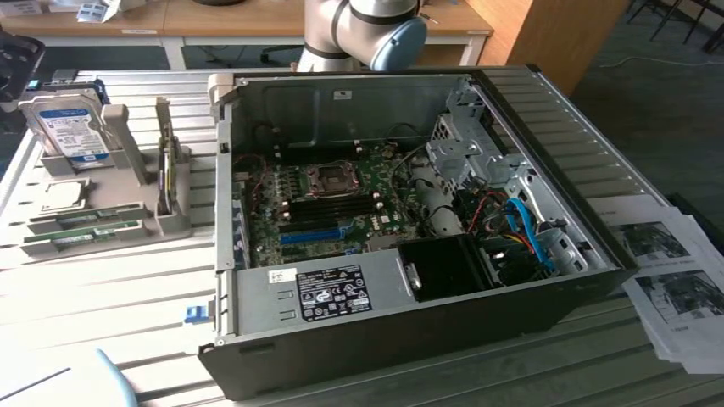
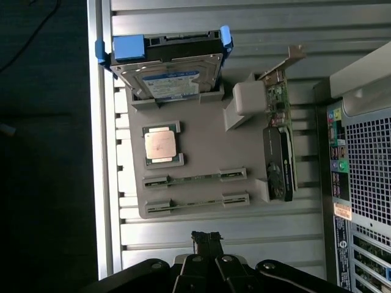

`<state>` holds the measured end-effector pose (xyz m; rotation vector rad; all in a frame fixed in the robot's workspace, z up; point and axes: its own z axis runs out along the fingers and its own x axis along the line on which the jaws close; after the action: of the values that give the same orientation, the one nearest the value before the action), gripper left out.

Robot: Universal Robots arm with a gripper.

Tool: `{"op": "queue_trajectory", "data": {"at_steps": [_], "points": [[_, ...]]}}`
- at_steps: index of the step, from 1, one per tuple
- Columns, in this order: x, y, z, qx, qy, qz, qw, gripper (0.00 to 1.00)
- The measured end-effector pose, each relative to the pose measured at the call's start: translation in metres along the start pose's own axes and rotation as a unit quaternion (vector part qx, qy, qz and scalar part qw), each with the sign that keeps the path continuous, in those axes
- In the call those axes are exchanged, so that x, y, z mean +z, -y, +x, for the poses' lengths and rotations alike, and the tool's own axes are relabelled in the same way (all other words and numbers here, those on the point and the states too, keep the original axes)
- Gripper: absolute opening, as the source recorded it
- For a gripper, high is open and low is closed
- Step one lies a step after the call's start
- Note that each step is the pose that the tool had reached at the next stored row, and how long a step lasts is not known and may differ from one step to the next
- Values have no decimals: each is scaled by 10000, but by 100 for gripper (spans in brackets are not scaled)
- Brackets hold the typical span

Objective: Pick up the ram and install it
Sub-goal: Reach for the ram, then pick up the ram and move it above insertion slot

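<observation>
1. Exterior view: the ram lies in the grey tray on the surface, just beside a second stick, off to the exterior view's left of the open computer case. Nothing lifted, nothing installed, by my reckoning.
2. Wrist view: the gripper is clenched and empty, and it hovers by the tray's edge, near the ram but apart. Pickup not yet done.

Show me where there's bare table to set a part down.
Bare slats stretch from the grey parts holder's ram end, alongside the computer case. Crowded: the holder, carrying hard drive, processor and ram sticks; papers cover the exterior view's right.
</observation>
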<state>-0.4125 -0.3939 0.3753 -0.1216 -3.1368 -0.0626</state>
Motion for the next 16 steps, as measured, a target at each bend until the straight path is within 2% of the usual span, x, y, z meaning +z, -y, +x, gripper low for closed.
{"op": "queue_trajectory", "data": {"at_steps": [10, 16], "points": [[43, -253, 20, 0, -2, 0, 10000, 9], [49, -279, 22, 0, -3, 0, 10000, 9]]}}
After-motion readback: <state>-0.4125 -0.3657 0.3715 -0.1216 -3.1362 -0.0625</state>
